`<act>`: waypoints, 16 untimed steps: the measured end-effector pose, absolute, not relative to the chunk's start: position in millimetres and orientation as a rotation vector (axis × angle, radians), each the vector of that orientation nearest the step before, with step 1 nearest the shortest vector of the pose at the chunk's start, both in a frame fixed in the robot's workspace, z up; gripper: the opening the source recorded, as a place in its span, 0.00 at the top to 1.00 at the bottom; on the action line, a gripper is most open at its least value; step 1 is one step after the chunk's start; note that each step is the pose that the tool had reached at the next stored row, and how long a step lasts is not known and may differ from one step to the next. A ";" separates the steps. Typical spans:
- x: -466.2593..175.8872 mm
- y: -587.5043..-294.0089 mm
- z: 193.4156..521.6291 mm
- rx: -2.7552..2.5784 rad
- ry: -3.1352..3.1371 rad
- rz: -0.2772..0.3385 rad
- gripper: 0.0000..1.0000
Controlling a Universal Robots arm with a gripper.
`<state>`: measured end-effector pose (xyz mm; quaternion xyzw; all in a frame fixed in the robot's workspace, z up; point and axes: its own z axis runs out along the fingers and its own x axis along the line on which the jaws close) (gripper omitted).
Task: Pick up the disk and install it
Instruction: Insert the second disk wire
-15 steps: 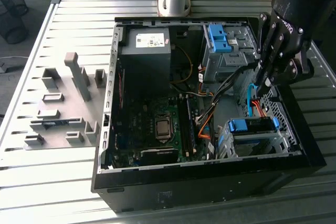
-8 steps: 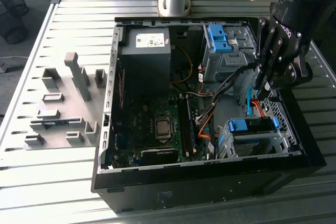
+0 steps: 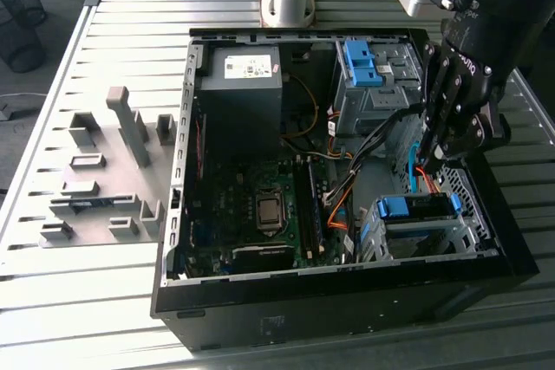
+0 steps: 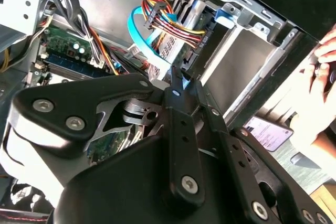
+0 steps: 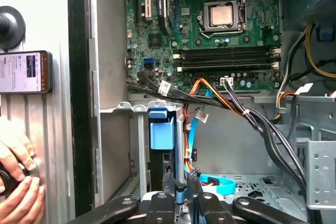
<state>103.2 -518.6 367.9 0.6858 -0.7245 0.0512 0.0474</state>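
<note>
Disk point(image 3: 418, 208) with blue rails sits slotted in the metal drive cage point(image 3: 408, 236) at the front corner of the open computer case point(image 3: 217, 301). Gripper point(image 3: 427, 165) hangs just above it, jaws together, near the blue cable point(image 4: 137, 29) and the wire bundle point(image 5: 226, 100).

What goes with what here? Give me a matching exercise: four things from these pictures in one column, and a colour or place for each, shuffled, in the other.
Things:
1. power supply box
2. flat cable
3. phone
4. gripper

Descriptions:
a. blue
b. on the table, near a hand
c. dark grey with a white sticker
d. above the drive cage at the exterior view's right

Pairs: 1-c, 2-a, 3-b, 4-d
</note>
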 end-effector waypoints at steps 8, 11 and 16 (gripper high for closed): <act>103.6 -521.5 363.6 2.096 -2.214 0.148 0.84; 103.6 -525.4 363.1 2.119 -2.239 0.097 0.84; 103.5 -533.5 358.3 2.141 -2.262 0.047 0.84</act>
